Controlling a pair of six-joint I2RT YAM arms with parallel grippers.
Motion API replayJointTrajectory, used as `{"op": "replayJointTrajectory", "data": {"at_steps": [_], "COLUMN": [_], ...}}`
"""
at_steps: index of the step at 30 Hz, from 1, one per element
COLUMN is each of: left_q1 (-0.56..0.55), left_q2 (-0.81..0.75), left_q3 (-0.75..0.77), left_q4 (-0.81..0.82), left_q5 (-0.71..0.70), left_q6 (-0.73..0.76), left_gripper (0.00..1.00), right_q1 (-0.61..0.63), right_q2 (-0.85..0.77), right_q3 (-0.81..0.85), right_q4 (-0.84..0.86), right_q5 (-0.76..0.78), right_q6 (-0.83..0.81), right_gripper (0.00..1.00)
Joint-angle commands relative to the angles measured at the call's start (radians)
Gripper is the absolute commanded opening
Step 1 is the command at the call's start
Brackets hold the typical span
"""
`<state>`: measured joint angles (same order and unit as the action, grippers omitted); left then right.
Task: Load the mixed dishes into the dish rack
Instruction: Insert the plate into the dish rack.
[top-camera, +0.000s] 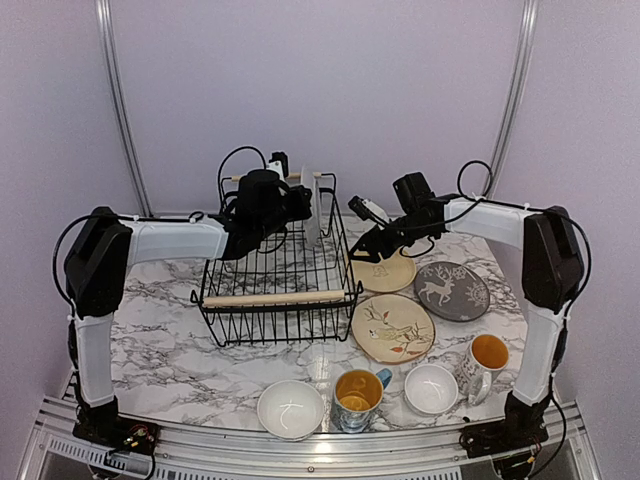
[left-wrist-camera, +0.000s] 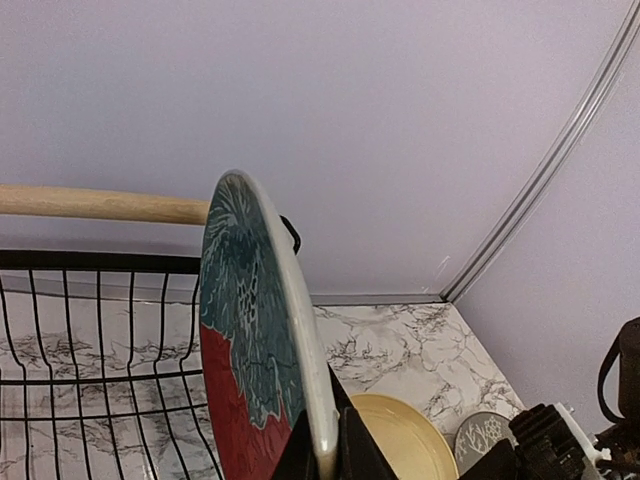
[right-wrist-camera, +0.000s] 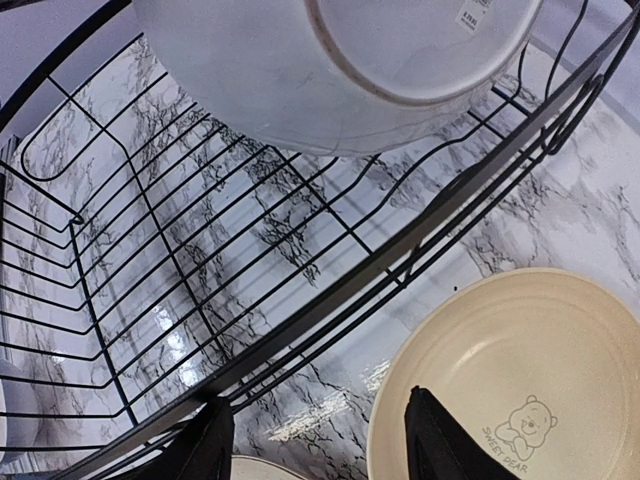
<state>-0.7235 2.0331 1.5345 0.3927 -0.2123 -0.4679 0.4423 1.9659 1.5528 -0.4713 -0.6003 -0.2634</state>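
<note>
The black wire dish rack (top-camera: 275, 290) stands mid-table. At its back right, my left gripper (top-camera: 298, 205) is shut on the rim of a teal leaf-patterned plate (left-wrist-camera: 255, 330) held upright on edge; red shows against its lower face. That plate's white underside (right-wrist-camera: 340, 60) hangs over the rack wires (right-wrist-camera: 300, 300). My right gripper (top-camera: 365, 247) hovers open and empty beside the rack, at the pale yellow plate (right-wrist-camera: 530, 360). On the table lie the grey reindeer plate (top-camera: 452, 290), the bird plate (top-camera: 392, 328), two white bowls (top-camera: 290, 408) (top-camera: 431, 388) and two mugs (top-camera: 357, 395) (top-camera: 485, 360).
Light wooden rod handles cross the rack at its near side (top-camera: 275, 297) and its far side (left-wrist-camera: 100, 203). The marble table (top-camera: 160, 340) ends at a purple back wall. In the left wrist view the pale yellow plate (left-wrist-camera: 405, 435) and grey plate (left-wrist-camera: 480, 435) lie right of the rack.
</note>
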Motion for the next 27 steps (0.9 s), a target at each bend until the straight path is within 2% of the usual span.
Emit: {"op": "replayJointTrajectory", "data": {"at_steps": [1, 17, 22, 27], "left_q1": [0.013, 0.026, 0.024, 0.012], "left_q2": [0.006, 0.121, 0.159, 0.17], "left_q3": [0.018, 0.083, 0.148, 0.175], "left_q4": [0.253, 0.16, 0.065, 0.019], "left_q5": [0.02, 0.042, 0.022, 0.003], "left_q6": [-0.041, -0.057, -0.024, 0.024], "left_gripper": [0.0, 0.0, 0.0, 0.24], "right_q1": [0.015, 0.015, 0.018, 0.021], "right_q2": [0.018, 0.04, 0.048, 0.05], "right_q3": [-0.003, 0.0, 0.004, 0.006], "right_q4": [0.002, -0.01, -0.018, -0.021], "right_q5": [-0.008, -0.029, -0.041, -0.042], "right_q6": [-0.015, -0.023, -0.03, -0.032], "right_gripper": [0.57, 0.57, 0.57, 0.57]}}
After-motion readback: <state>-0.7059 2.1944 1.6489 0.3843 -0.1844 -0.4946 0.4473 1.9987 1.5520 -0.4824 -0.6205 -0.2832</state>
